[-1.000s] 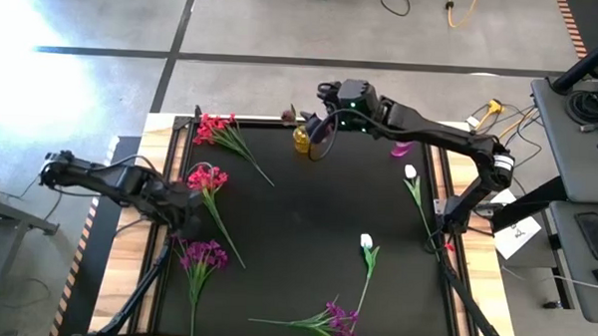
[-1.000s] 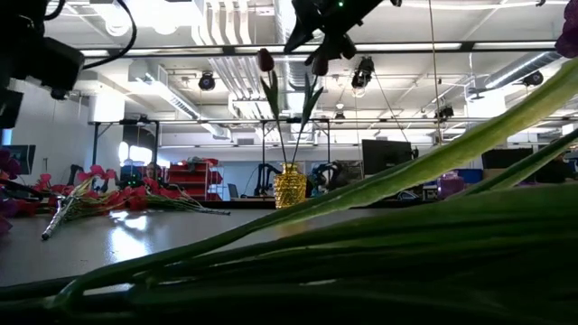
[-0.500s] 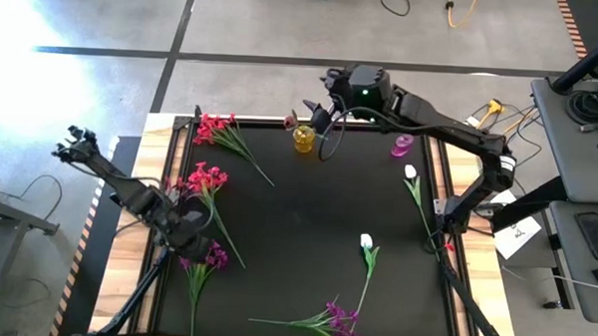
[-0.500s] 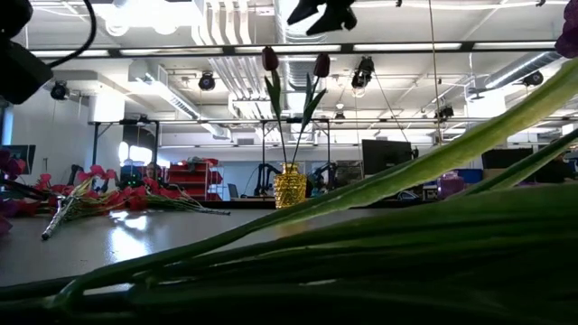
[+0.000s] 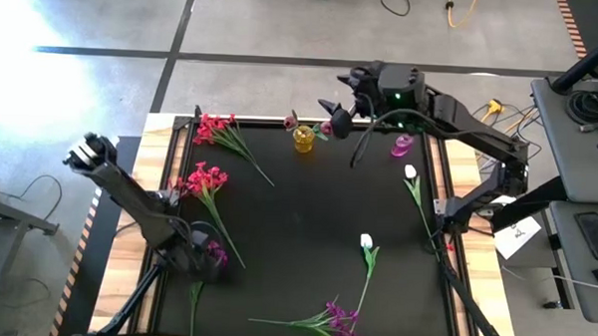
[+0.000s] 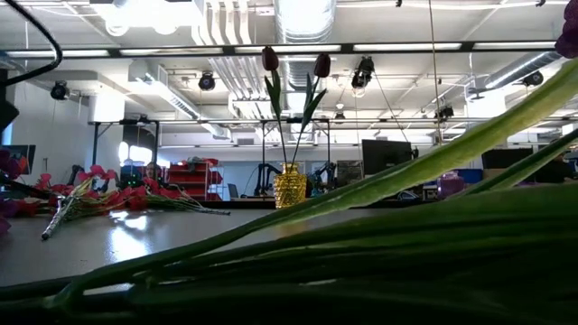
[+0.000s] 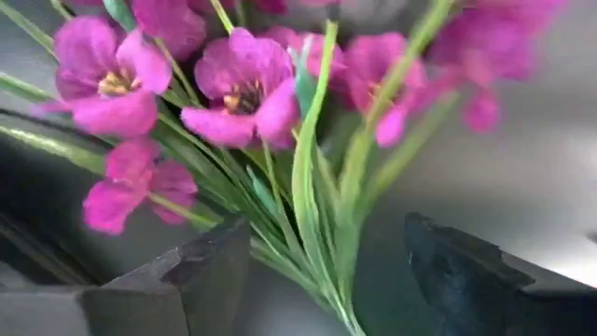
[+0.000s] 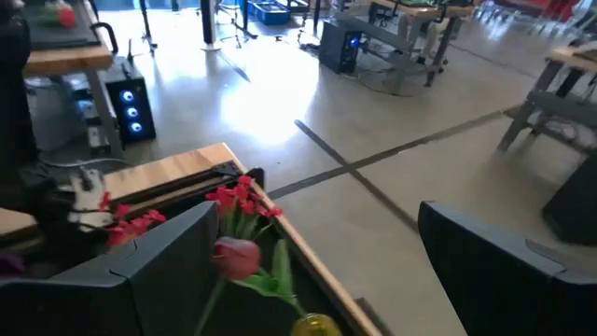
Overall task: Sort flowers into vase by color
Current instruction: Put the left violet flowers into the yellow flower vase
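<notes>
Left claw point(image 7: 317, 271), spread wide, straddles the purple flowers point(image 7: 233, 84) near the table's left edge; closing on the stems seems next.

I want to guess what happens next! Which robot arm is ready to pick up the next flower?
Left, probably. The left gripper is open around the purple flowers' stems. The right gripper is open and empty above the yellow vase.

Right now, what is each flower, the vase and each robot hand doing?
Yellow vase: upright, holding two dark tulips.
Right gripper: open, empty, raised beside the vase.
Left gripper: open around the purple cluster stems.
Red clusters: lying flat.
White tulips: lying flat.
</notes>
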Controlling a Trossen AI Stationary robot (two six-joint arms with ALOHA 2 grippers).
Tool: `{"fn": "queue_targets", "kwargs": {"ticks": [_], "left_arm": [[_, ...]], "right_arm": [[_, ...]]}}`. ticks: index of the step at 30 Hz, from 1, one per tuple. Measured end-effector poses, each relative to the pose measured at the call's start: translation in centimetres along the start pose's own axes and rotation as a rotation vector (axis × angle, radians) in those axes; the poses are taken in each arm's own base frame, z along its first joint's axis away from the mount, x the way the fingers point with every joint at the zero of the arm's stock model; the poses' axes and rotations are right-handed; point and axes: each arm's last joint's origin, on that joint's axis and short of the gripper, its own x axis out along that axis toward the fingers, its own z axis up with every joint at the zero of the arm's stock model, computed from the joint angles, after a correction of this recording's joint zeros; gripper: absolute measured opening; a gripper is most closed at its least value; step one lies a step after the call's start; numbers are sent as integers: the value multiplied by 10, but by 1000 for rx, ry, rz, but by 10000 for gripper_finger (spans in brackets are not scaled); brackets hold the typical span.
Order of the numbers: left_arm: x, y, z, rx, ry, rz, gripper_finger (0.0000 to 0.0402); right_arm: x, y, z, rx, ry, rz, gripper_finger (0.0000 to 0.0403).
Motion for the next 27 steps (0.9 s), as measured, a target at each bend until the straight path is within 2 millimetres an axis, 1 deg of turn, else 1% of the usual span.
{"fn": "queue_targets", "kwargs": {"ticks": [4, 6, 8, 12, 17, 18, 21, 27], "left_arm": [[20, -9, -2, 13, -33, 98, 244], [27, -12, -3, 27, -51, 146, 225], [29, -15, -3, 19, -58, 177, 199], [23, -26, -6, 23, -136, 164, 125], [14, -32, -2, 45, -342, 50, 20], [11, -32, -1, 48, -378, 23, 11], [3, -35, 2, 78, -483, -60, 15], [-27, -40, 9, 160, -764, -294, 4]], "right_arm": [[-14, 11, 4, 89, -27, 46, 361], [-19, 18, 5, 105, -33, 73, 361], [-23, 27, 5, 105, -34, 86, 361], [-29, 43, 4, 112, -37, 110, 361], [-38, 59, 2, 91, -45, 114, 361], [-39, 62, 2, 82, -46, 117, 361], [-41, 66, 2, 66, -48, 126, 361], [-41, 65, 1, 72, -45, 120, 361]]}}
